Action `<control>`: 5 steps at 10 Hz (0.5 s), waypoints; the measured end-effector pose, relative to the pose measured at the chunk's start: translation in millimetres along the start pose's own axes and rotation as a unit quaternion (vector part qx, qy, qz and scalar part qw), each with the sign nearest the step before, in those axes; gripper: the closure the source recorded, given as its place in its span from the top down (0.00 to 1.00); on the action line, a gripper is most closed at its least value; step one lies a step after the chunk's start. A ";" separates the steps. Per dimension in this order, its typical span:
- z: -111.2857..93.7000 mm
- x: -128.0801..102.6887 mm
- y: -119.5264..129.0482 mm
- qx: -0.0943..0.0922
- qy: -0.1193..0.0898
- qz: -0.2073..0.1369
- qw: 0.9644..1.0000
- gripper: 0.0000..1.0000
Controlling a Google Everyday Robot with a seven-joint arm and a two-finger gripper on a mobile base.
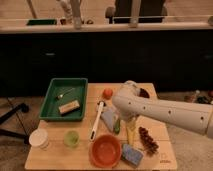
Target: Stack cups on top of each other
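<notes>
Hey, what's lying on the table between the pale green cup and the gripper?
In the camera view, a long white-handled tool and a blue-grey packet lie between the pale green cup and the gripper, which hangs over mid-table.
</notes>
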State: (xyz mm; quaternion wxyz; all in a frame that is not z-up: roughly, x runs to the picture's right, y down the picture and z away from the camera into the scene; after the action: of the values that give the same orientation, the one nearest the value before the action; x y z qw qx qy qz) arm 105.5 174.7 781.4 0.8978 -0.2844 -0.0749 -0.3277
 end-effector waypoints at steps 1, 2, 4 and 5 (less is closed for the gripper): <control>-0.5 1.3 0.7 -0.001 0.000 0.002 1.000 0.80; -1.2 6.6 2.7 -0.002 -0.001 0.010 1.000 0.80; 0.8 21.4 10.4 -0.004 -0.006 0.032 0.999 0.80; 1.2 29.6 13.2 -0.003 -0.009 0.042 0.999 0.80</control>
State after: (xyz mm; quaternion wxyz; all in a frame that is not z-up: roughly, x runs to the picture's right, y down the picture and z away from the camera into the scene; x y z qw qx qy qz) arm 136.8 167.5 785.8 0.9092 -0.2930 -0.0700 -0.2875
